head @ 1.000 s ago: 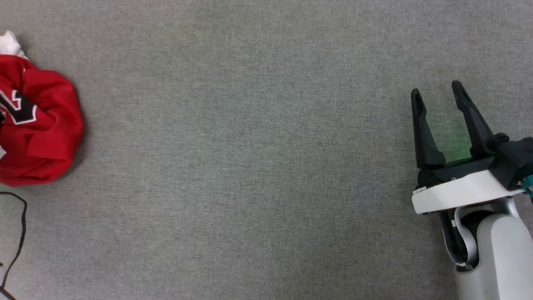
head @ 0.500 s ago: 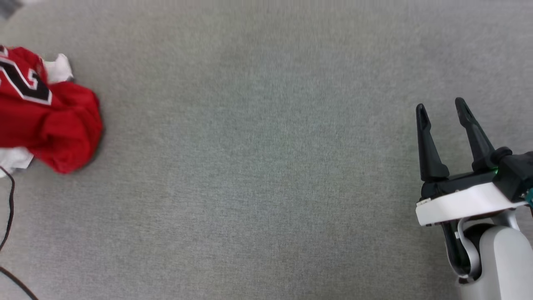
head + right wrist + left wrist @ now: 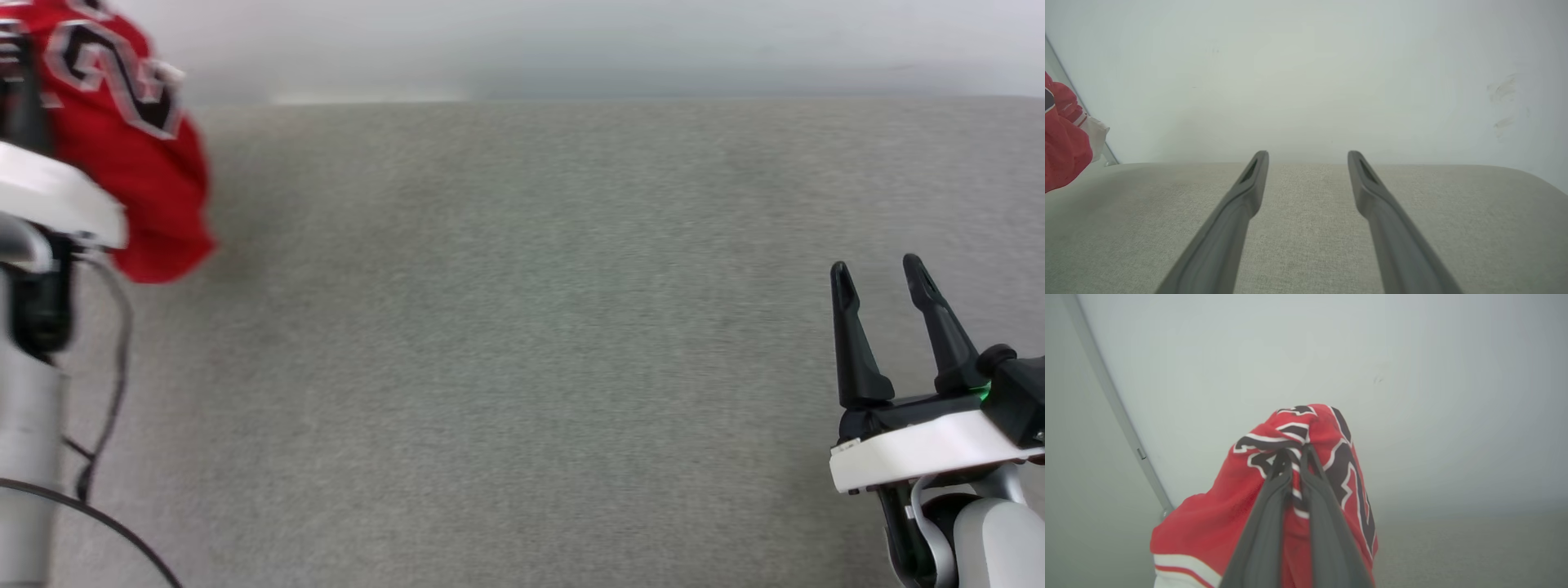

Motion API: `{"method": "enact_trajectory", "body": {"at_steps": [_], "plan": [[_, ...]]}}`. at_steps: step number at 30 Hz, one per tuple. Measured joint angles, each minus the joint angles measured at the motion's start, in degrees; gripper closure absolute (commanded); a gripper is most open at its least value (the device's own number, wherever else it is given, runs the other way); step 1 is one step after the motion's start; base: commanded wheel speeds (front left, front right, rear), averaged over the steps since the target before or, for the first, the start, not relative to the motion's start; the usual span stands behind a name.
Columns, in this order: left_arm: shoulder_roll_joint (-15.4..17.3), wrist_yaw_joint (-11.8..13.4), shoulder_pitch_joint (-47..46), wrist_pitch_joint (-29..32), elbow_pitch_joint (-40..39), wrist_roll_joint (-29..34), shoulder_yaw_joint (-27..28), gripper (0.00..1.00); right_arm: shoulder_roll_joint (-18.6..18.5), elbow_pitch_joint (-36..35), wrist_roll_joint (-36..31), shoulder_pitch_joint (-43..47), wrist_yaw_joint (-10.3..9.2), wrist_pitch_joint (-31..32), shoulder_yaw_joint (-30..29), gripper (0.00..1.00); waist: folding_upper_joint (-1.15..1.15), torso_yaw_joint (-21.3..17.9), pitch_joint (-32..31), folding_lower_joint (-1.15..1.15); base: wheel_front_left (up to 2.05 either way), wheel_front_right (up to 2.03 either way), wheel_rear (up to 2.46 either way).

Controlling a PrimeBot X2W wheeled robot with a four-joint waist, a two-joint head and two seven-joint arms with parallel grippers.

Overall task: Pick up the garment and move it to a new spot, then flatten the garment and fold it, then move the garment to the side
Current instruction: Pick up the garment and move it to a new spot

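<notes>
Grey mat (image 3: 522,327), wall (image 3: 571,49) (behind); left claw (image 3: 1295,451) pinches garment (image 3: 1208,514).

The head camera looked steeply down on the gray surface (image 3: 522,327). Both wrist cameras sat low over it, facing the pale wall (image 3: 1306,73). All three caught the red shirt (image 3: 1208,510), closest from the left wrist.

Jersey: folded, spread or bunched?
Bunched. The jersey hangs in a crumpled wad from the left tool, which is shut on it; the lettering is creased and wrapped over itself.
</notes>
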Motion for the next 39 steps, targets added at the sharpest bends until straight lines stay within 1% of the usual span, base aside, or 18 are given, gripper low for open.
{"method": "enact_trajectory", "body": {"at_steps": [6,10,14,16,21,24,28,29,30,31,35,39], "plan": [[-6.15,1.56,3.94,-0.37,-9.9,0.27,-3.58,1.0,-0.01,-0.58,0.65,1.27,0.0,0.44,-0.09,0.0,0.0,-4.49,-1.49,0.0,0.0,0.0,0.0],[-10.27,1.66,7.47,0.18,-16.19,-0.14,-7.16,1.0,0.01,-0.89,0.99,1.41,0.0,0.55,0.08,0.0,0.0,-7.8,-1.63,0.0,0.0,0.0,0.0],[-13.89,1.33,11.17,1.3,-20.06,0.4,-12.15,1.0,0.0,-1.23,1.04,1.64,0.0,0.66,0.02,0.0,0.0,-10.83,-1.2,0.0,0.0,0.0,0.0],[-15.44,0.56,13.17,1.78,-20.74,0.57,-15.07,1.0,-0.01,-1.35,1.44,2.09,0.0,0.75,-0.1,0.0,0.0,-12.09,-0.8,0.0,0.0,0.0,0.0],[-19.08,-2.74,18.42,4.38,-18.84,0.46,-24.23,1.0,-0.02,-1.92,2.04,2.47,0.0,0.78,-0.97,0.0,0.0,-13.75,1.3,0.0,0.0,0.0,0.0],[-19.95,-3.77,20.25,4.86,-17.47,0.92,-28.44,1.0,-0.01,-2.44,2.07,2.44,0.0,0.73,-1.41,0.0,0.0,-13.9,2.84,0.0,0.0,0.0,0.0],[-20.12,-4.47,21.8,6.08,-15.22,1.1,-33.03,1.0,-0.01,-2.29,2.05,2.41,0.0,0.71,-1.78,0.0,0.0,-13.19,3.91,0.0,0.0,0.0,0.0],[-20.22,-4.5,21.8,6.12,-15.11,1.2,-33.93,0.9,-0.01,-2.11,2.05,2.41,0.0,0.71,-1.81,0.0,0.0,-12.88,3.9,0.0,0.0,0.0,0.0],[-20.34,-4.72,21.8,5.84,-15.02,1.24,-34.45,0.6,0.0,-1.91,2.05,2.38,0.0,0.71,-1.76,0.0,0.0,-12.59,3.8,0.0,0.0,0.0,0.0],[-20.37,-4.76,21.78,5.27,-15.05,1.45,-35.08,0.0,0.0,-1.67,2.04,2.38,0.0,0.71,-1.82,0.0,0.0,-12.36,3.51,0.0,0.0,0.0,0.0],[-20.72,-4.65,21.47,2.07,-16.0,2.91,-36.07,0.0,0.0,-1.16,1.87,2.54,0.0,0.94,-2.03,0.0,0.0,-11.22,1.75,0.0,0.0,0.0,0.0],[-21.79,-2.15,21.48,-1.74,-18.11,3.41,-34.66,0.0,0.0,-1.03,1.19,3.58,0.0,1.75,-2.04,0.0,0.0,-9.78,-0.67,0.0,0.0,0.0,0.0]]}}
